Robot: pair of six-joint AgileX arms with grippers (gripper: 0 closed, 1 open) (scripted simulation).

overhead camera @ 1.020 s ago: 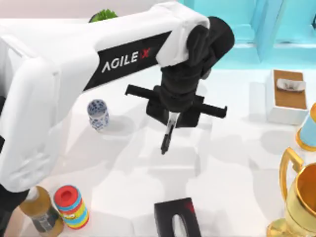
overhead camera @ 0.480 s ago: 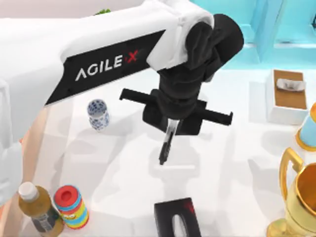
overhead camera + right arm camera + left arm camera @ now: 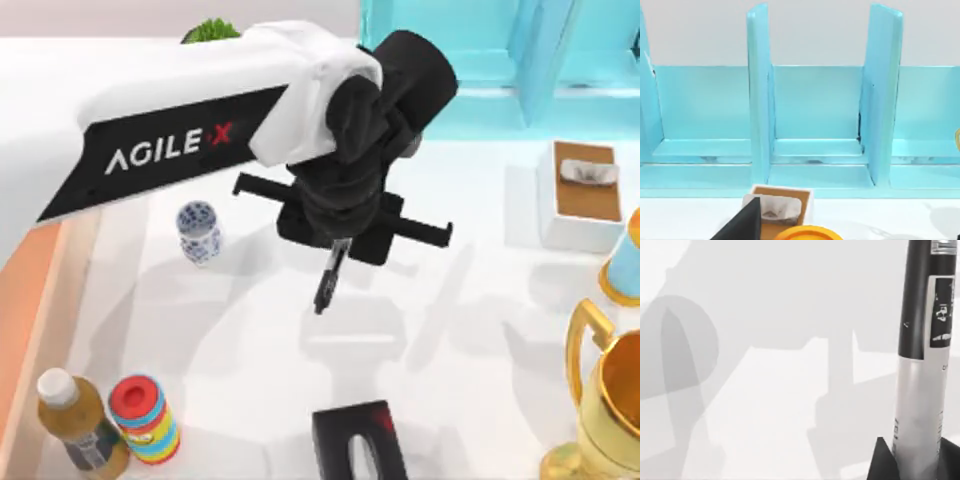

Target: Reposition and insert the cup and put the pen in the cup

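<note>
The cup (image 3: 198,232), small and white with a blue pattern, stands upright on the white table left of centre. My left gripper (image 3: 338,248) hovers to its right, shut on the pen (image 3: 326,283), a slim black marker that hangs down and tilts slightly. From the left wrist, the pen (image 3: 922,340) shows its black barrel and grey label band between the dark fingertips (image 3: 881,465), well above the table. My right gripper (image 3: 857,234) is parked off to the right, facing the blue shelf, fingers (image 3: 742,226) wide apart.
A brown bottle (image 3: 75,425) and a red-capped striped can (image 3: 145,418) stand front left, a black box (image 3: 360,445) front centre. A gold trophy (image 3: 600,410), light-blue cup (image 3: 625,262) and white box (image 3: 580,195) line the right. The blue shelf (image 3: 500,50) and a plant (image 3: 210,30) sit behind.
My left arm has shifted a little to the left with the pen, bringing it nearer the cup. The cup has not moved.
</note>
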